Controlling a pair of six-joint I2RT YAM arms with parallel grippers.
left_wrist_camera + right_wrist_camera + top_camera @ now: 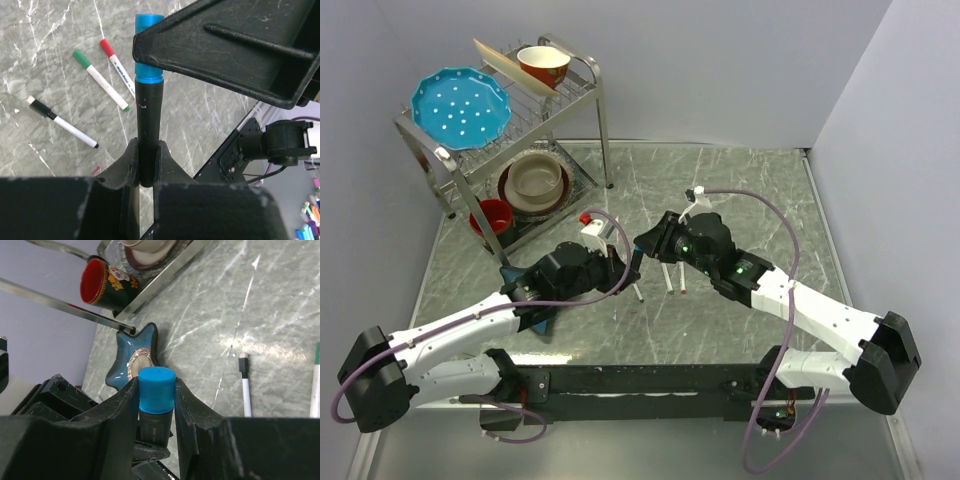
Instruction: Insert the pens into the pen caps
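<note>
Grey-green marbled stone makes the table (750, 190), smooth with pale veins. At its far left stands a wire rack (575, 85) of shiny metal holding a scalloped blue plate (461, 107) and bowls. A glossy blue star dish (125, 352) lies on the table to the left, under the left arm, with a red-lined mug (97, 282) beyond it by the rack.

The two black grippers meet above the middle of the table. The left gripper (146, 162) is clamped tight on the lower end of the dark pen (149, 110), a thick round matte barrel standing upright in the wrist view. The right gripper (642, 245) is partly closed, its ribbed fingers (117, 415) pinching the blue cap (156, 390), a smooth plastic cylinder sitting on the pen's top end.

Just near of the grippers, three slim white pens lie flat and apart on the stone: one ended in black (62, 122), one in green (100, 80), one in red (117, 65).
</note>
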